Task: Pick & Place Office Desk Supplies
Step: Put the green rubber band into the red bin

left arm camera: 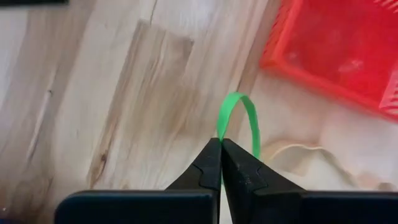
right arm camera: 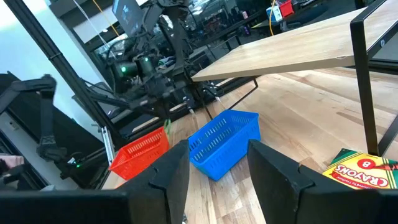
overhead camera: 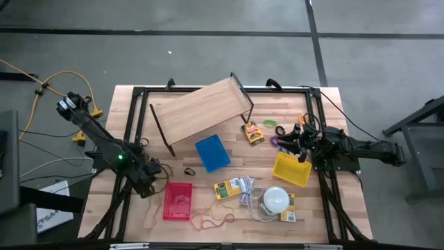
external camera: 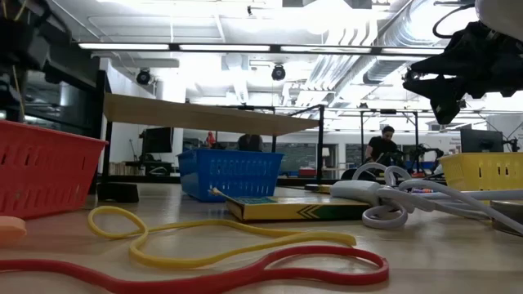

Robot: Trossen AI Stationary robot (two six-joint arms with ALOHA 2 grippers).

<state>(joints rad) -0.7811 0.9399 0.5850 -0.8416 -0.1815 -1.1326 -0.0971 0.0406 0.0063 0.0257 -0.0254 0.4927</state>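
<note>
The left arm reaches in from the bench's left edge, its gripper low over the front-left part of the top, just beside the red basket. Its fingers are pressed together on a thin green band, whose loop stands up past the fingertips; the band is clear of the basket, over bare wood at the basket's rim. A tan band lies on the wood close by. The right arm comes in from the right edge, its gripper raised above the top near the yellow basket, fingers partly open and holding nothing. A tilted wooden shelf on dark legs occupies the rear centre, with the blue basket in front of it. A crayon box lies to the right of the shelf, with small green and purple pieces beyond it, too small to identify. Near the front edge lie a red band and a yellow band, loose and overlapping. A yellow-green packet sits at front centre, beside a white dome with coiled white cord. A person stands far off in the room behind.
</note>
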